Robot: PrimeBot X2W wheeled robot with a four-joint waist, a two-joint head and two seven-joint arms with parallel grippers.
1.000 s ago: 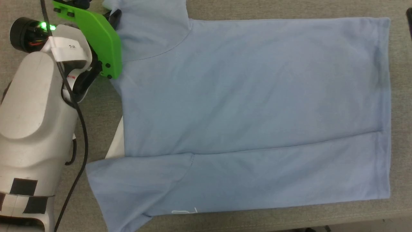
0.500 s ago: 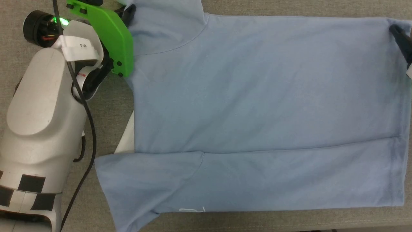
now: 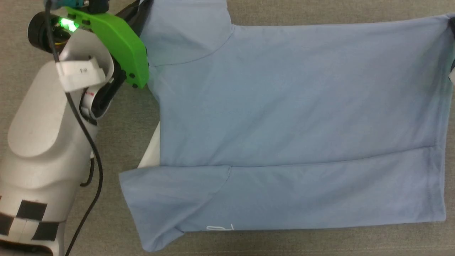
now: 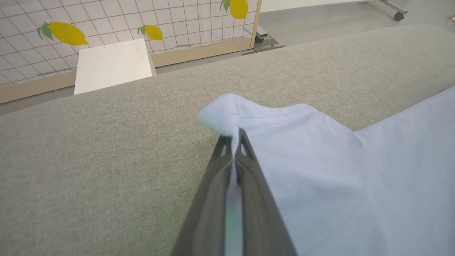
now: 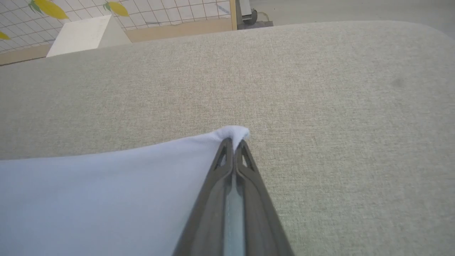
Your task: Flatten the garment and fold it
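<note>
Firstly, left jaws: clenched, the two dark left fingers (image 4: 217, 185) pressed together with a fold of sleeve hem pinched at their tips. The pinched cloth bunches into a small peak just past them. Right jaws: likewise clenched, the right fingers (image 5: 213, 192) closed on one corner of the bottom hem, a pale tuft showing beyond the tips.

Item held: the garment (image 3: 284, 106), a light blue short-sleeved shirt of soft knit. It lies spread on the table (image 3: 121, 117), collar end toward the robot's left, bottom hem toward its right. A straight line runs the length of the body and marks off a near strip. One sleeve (image 3: 167, 202) lies flat at the near left. The far sleeve (image 3: 185, 28) is the one in the left jaws. The white collar (image 3: 151, 151) peeps out at the left edge between the two sleeves. A small white logo print (image 3: 218, 227) sits at the near edge.

Table: grey-beige woven covering.

Left arm: pale forearm (image 3: 42, 142) at the head view's left, black-and-white checkered band (image 3: 25, 217), green bracket (image 3: 121, 42) just beside the far sleeve, black cable (image 3: 96, 170) hanging along the forearm.

Beyond the table: white tiled panel with lemon prints (image 4: 67, 32), and a white box (image 4: 112, 64) before it.
</note>
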